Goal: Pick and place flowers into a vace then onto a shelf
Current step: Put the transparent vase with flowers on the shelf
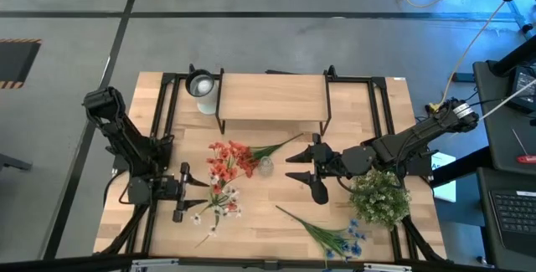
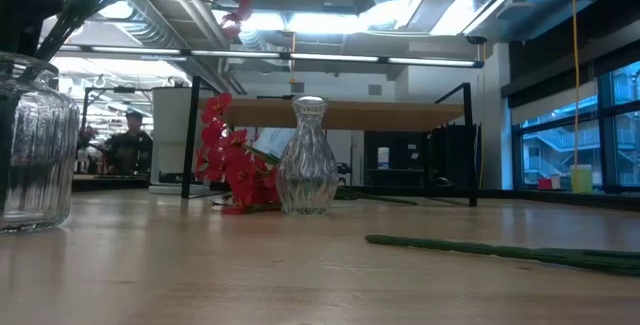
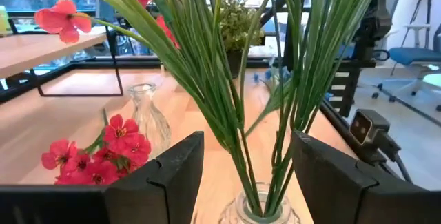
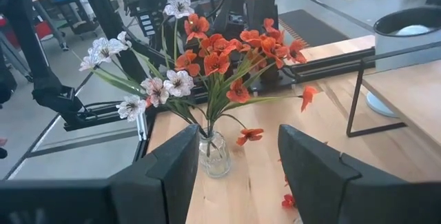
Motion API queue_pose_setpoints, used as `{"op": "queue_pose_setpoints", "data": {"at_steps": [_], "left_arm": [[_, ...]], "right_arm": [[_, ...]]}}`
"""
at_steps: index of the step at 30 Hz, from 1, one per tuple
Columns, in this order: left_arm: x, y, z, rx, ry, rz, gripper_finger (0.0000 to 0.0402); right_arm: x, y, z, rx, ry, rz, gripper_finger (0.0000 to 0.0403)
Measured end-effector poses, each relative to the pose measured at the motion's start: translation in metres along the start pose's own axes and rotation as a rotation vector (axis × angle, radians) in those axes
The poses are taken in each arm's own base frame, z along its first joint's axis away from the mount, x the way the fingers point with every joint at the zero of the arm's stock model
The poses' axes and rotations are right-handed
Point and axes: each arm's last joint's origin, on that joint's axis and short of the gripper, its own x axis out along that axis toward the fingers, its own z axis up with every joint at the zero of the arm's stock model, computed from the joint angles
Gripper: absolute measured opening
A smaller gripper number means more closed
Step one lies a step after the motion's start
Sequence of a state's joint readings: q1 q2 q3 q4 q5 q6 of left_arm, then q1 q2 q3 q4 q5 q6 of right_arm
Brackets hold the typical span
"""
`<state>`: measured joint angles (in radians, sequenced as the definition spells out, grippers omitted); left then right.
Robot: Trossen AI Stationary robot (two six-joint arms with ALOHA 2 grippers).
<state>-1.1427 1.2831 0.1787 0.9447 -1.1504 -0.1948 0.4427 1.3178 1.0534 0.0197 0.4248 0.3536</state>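
Both grippers — left gripper (image 1: 191,192), right gripper (image 1: 303,174) — hover with fingers apart, holding nothing. Flowers (image 1: 219,197) stand in a glass vase (image 4: 213,154) (near the left gripper); shelf (image 1: 272,98) behind.

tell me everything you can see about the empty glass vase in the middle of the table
The empty glass vase is small, clear and ribbed, with a bulbous body, a narrow neck and a flared lip. It stands upright on the wooden table in front of the shelf, holding no stems. A bunch of red flowers lies beside it, close enough to look touching. Neither tool holds it.
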Motion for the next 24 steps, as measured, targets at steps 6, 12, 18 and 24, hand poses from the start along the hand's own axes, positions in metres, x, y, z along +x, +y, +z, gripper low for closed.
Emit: {"op": "queue_pose_setpoints", "data": {"at_steps": [6,12,18,24], "left_arm": [[-0.0001,-0.0006,0.0001,-0.089,0.003,-0.018,0.021],[-0.0002,-0.0023,-0.0003,-0.104,0.018,-0.077,0.021],[-0.0002,-0.0018,0.0,-0.113,0.013,-0.059,0.0239],[-0.0003,-0.0035,-0.0005,-0.16,0.031,-0.115,0.0296]], "right_arm": [[0.0,0.0,0.0,0.008,0.0,0.0,0.0201],[0.0,-0.0001,0.0001,0.007,0.0,0.0,0.0201],[0.0,-0.0001,0.0,0.006,0.0,0.0,0.0201],[0.0,-0.0002,-0.0001,0.007,0.001,-0.001,0.0201]]}}
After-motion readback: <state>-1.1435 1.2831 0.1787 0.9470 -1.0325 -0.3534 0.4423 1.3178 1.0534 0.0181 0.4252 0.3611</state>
